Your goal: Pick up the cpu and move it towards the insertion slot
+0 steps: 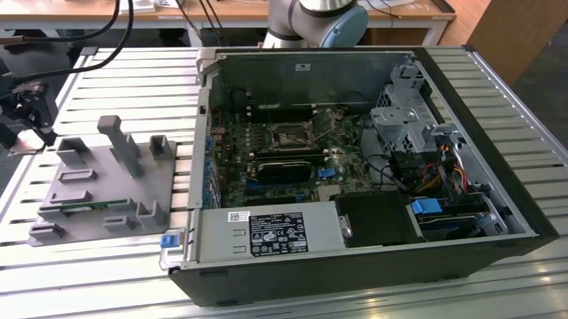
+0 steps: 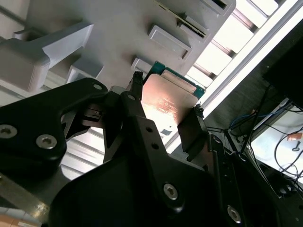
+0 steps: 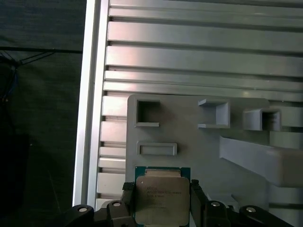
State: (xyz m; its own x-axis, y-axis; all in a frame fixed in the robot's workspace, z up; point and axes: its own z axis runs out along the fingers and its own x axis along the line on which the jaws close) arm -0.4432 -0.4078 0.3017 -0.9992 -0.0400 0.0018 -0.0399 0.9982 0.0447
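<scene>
The cpu [image 3: 161, 204] is a flat square chip with a silvery top and a green rim. It sits between my two black fingers, and my gripper [image 3: 161, 189] is shut on two of its opposite edges. In the second wrist view the cpu [image 2: 166, 103] and gripper [image 2: 166, 96] hang over a corner of the grey parts holder [image 2: 118, 28]. In the exterior view my gripper [image 1: 25, 126] is at the far left, by the holder's [image 1: 89, 193] back corner. The insertion slot [image 1: 291, 136], a black square socket in a metal frame, lies on the motherboard inside the open computer case [image 1: 355, 266], well to the exterior view's right.
The grey holder has upright posts [image 1: 120, 143] and pockets, one with a green memory stick [image 1: 76, 209]. The case walls rise around the motherboard, with a power supply [image 1: 266, 236] in front and drive cages [image 1: 408, 126] to the right. Cables [image 1: 80, 40] hang at the back left over the slatted table [image 1: 133, 279].
</scene>
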